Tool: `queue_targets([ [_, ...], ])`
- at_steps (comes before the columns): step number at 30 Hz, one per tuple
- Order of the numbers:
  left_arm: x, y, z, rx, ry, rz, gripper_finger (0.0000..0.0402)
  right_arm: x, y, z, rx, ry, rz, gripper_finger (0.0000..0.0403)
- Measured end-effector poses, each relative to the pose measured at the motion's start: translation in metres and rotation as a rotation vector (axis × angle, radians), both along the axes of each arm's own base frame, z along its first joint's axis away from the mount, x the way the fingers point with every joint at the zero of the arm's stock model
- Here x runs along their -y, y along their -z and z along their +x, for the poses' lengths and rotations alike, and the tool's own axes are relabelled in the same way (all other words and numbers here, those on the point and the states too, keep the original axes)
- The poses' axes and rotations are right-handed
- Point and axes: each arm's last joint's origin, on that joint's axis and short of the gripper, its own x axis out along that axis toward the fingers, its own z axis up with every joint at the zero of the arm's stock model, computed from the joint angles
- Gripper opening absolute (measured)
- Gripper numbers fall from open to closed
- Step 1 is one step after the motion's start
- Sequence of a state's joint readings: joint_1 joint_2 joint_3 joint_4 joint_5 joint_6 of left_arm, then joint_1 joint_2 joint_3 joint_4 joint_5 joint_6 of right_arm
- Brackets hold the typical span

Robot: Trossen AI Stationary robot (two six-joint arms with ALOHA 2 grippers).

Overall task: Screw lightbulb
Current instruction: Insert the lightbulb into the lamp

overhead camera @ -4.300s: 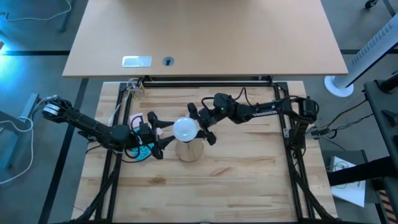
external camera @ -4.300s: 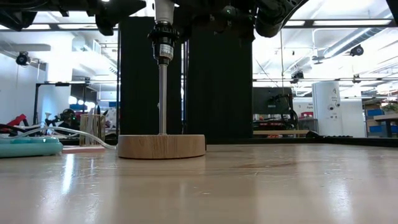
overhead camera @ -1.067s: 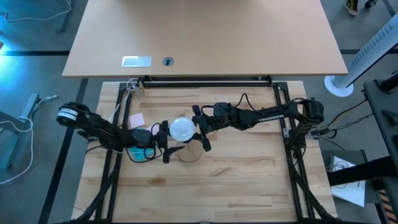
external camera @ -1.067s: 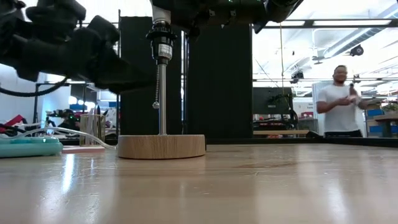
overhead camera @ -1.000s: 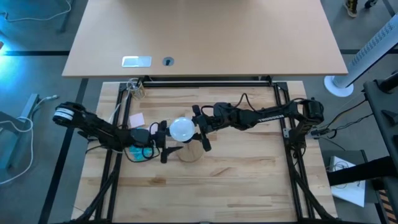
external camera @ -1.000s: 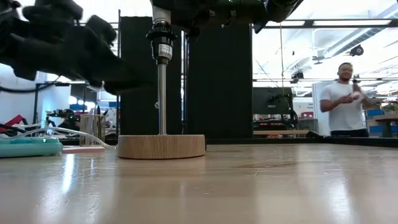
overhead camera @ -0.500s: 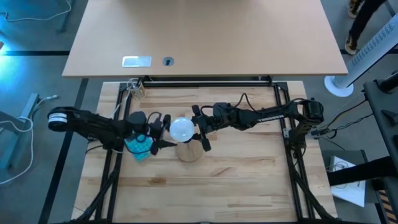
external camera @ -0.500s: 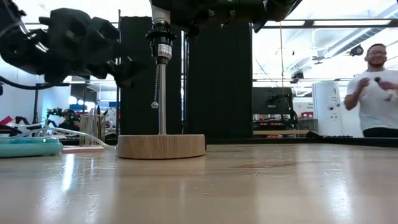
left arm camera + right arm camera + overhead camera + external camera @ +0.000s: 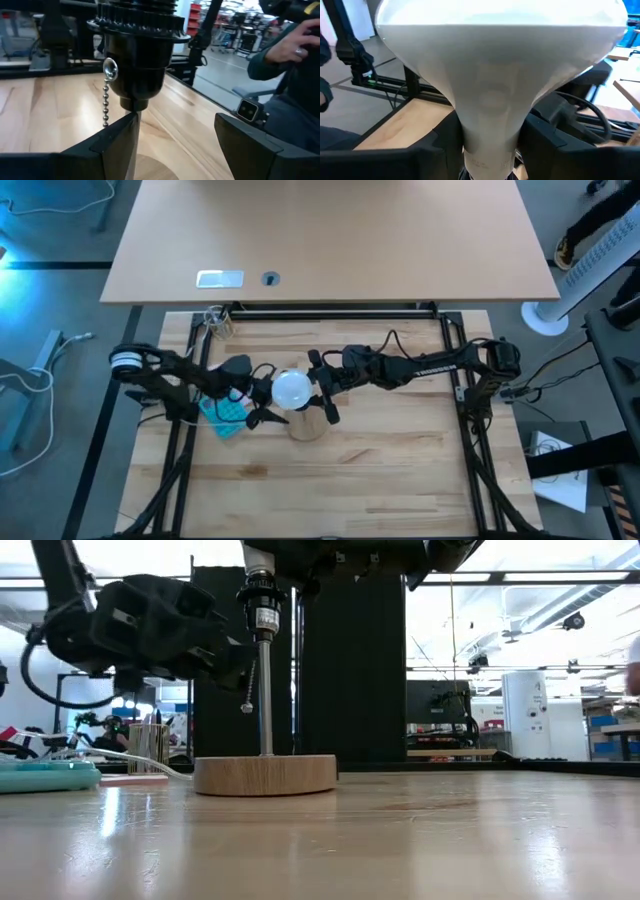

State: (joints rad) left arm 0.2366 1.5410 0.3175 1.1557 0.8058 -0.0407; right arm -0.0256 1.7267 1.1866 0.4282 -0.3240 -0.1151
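Gripping the lightbulb [image 9: 293, 389] at its pale neck, the right claw [image 9: 322, 391] reaches in from the right side of the tabletop [image 9: 400, 470], its two fingers [image 9: 551, 141] pressed on either side of the taper in the right wrist view. The white globe sits directly above the black socket [image 9: 262, 615], which tops a thin metal post [image 9: 266, 700] rising from the round wooden disc [image 9: 265, 775]. From overhead, the bulb covers only a small part of the disc at its far-left edge, with most of the disc showing.

The left claw [image 9: 262, 396] comes in from the left, its fingers spread apart on either side of the post just under the socket; the left wrist view shows one finger [image 9: 117, 145] close against the post and the other standing clear of it, so the claw is released and holds nothing. A beaded pull chain [image 9: 106, 97] hangs from the socket's side, next to the post.

Behind the left arm, a teal pad with a grid pattern lies on the tabletop, with a white cable [image 9: 120, 757] running across toward the disc. At the far edge of the tabletop stands a small wooden holder [image 9: 149, 749]. A person's hand [image 9: 292, 42] and dark sleeve show beyond the tabletop in the left wrist view.
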Motion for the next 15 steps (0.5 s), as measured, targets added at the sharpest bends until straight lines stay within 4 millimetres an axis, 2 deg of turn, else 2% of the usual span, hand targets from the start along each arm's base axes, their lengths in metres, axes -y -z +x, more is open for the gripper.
queue_targets([
  [5,-0.015,0.000,0.002,0.023,-0.064,0.025,0.0261,0.000,-0.001,0.000,0.008,0.013,0.005,0.0147],
  [9,-0.026,0.006,-0.003,-0.039,-0.102,-0.014,0.0261,0.000,-0.001,0.000,0.006,0.013,0.014,0.0150],
  [15,-0.020,0.001,-0.002,-0.030,-0.095,-0.051,0.0261,0.000,-0.001,0.000,0.004,0.013,0.007,0.0145],
])
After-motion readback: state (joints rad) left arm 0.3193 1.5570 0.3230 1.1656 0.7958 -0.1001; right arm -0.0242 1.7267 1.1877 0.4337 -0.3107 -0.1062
